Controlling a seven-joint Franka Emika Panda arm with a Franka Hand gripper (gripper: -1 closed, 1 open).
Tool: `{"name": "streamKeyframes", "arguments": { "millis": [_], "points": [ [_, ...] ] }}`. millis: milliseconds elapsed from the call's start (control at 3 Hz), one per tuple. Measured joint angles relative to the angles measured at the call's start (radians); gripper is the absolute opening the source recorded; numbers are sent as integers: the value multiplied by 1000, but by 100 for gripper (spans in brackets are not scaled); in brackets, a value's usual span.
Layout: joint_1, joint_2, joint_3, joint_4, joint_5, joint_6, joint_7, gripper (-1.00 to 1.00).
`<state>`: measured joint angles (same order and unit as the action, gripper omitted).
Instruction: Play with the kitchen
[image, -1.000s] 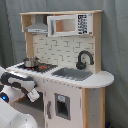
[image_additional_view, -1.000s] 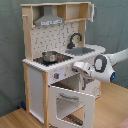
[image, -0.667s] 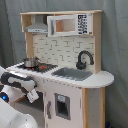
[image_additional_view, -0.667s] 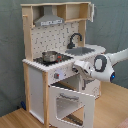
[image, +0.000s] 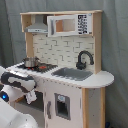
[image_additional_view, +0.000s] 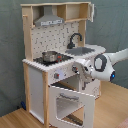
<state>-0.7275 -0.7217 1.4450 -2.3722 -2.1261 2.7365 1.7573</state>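
The toy kitchen (image: 65, 70) (image_additional_view: 57, 60) was seen in both exterior views, set on a wooden floor (image_additional_view: 12, 119) against a grey curtain (image_additional_view: 112, 25).

Upper part: a grey hood (image: 37, 27) (image_additional_view: 50, 21) was noted beside a microwave-like cabinet (image: 70, 24) in the first exterior view. A dotted backsplash (image: 62, 50) (image_additional_view: 55, 37) ran beneath both.

Counter: a small metal pot (image: 30, 62) (image_additional_view: 49, 56) was recorded on the stovetop (image: 42, 66) (image_additional_view: 52, 59). A sink (image: 72, 74) (image_additional_view: 82, 50) lay next to it, with a black faucet (image: 83, 59) (image_additional_view: 74, 39) standing behind.

Front: the oven door (image_additional_view: 72, 102) was found hanging open and tilted forward in the second exterior view.

The white robot arm (image: 17, 82) (image_additional_view: 102, 65) was observed close in front of the kitchen, at the level of the counter edge above the open door. The gripper (image_additional_view: 80, 68) was placed just beside the front panel under the stovetop in the second exterior view. Whether its fingers were apart or together could not be told. In the first exterior view the arm covered the lower left of the kitchen front.
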Motion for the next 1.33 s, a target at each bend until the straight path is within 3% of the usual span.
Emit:
{"name": "streamKeyframes", "arguments": {
  "millis": [333,667,1000,1333],
  "points": [
    [0,1,3,0,0,6,59,-100],
    [0,1,5,0,0,8,61,100],
    [0,1,31,0,0,25,93,100],
    [80,-7,-8,-41,-1,26,66,100]
  ]
}}
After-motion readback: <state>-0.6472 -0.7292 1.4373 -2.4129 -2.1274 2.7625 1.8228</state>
